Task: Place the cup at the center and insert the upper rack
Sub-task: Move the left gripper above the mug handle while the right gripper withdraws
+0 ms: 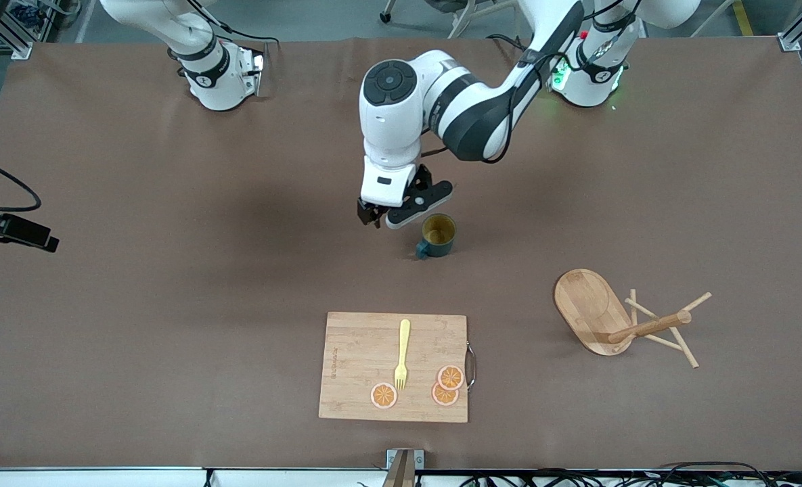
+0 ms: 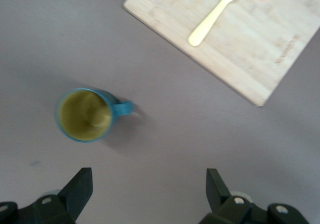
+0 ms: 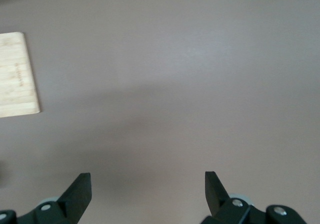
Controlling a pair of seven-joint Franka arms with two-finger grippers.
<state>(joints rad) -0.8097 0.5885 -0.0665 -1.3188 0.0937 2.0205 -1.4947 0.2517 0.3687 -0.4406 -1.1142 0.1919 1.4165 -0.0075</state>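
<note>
Left tool (image 1: 382,220) hangs over bare tabletop (image 1: 170,304) just beside the cup (image 1: 438,235), fingers spread wide, nothing between them. In my left wrist view the cup (image 2: 86,115) stands upright, yellow inside showing, handle pointing toward the cutting board (image 2: 240,39); both fingertips (image 2: 80,186) clear of it.

Cup sits near the tabletop's middle, farther from the front camera than the cutting board (image 1: 360,352).

Upper rack (image 1: 617,318) lies tipped on its side toward the left arm's end, oval base on edge, post and pegs splayed on the tabletop.

Board carries a yellow fork (image 1: 403,355) and three orange slices (image 1: 384,396).

Right tool (image 3: 147,194): moving, spread wide and empty over bare tabletop.
</note>
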